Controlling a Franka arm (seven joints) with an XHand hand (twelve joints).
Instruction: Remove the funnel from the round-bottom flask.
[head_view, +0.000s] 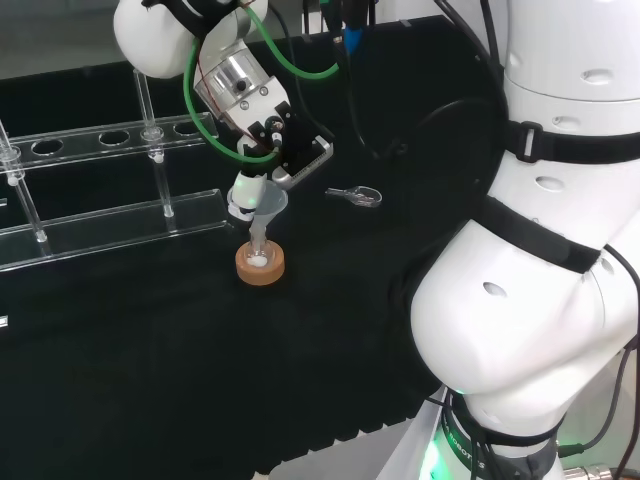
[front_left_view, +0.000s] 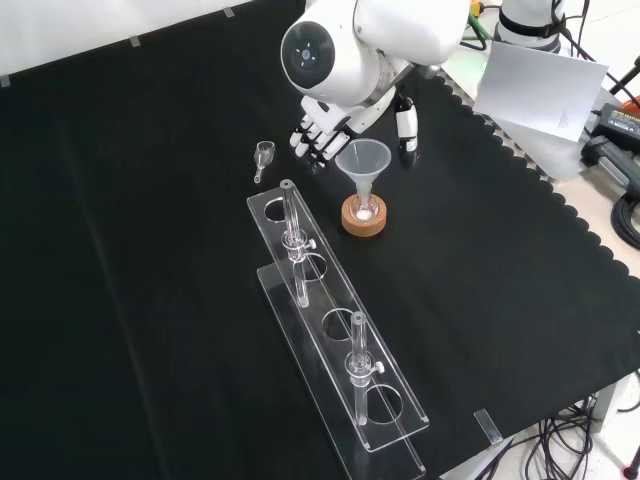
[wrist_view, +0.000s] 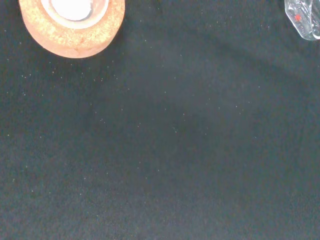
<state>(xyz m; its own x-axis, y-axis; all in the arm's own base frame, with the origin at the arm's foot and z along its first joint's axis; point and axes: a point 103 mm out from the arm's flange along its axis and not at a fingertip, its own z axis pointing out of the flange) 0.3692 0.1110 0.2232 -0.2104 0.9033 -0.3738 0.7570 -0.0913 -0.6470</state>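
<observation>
A clear funnel (front_left_view: 362, 160) stands upright with its stem in the neck of a small round-bottom flask (front_left_view: 363, 207), which rests on a cork ring (front_left_view: 363, 218). In the head view the funnel (head_view: 264, 204) rises from the cork ring (head_view: 260, 264) just below the hand (head_view: 283, 148). In the front view the hand (front_left_view: 322, 128) hovers behind the funnel's rim, its fingers (front_left_view: 314, 140) to the left and the thumb (front_left_view: 407, 128) to the right, spread and not closed on it. The wrist view has the cork ring (wrist_view: 75, 35) at its edge.
A long clear tube rack (front_left_view: 330, 330) with two tubes lies in front of the flask; in the head view the rack (head_view: 100, 180) is to the left. A small glass piece (front_left_view: 263, 155) lies beside the fingers. The cloth's scalloped edge (front_left_view: 560, 200) runs at the right.
</observation>
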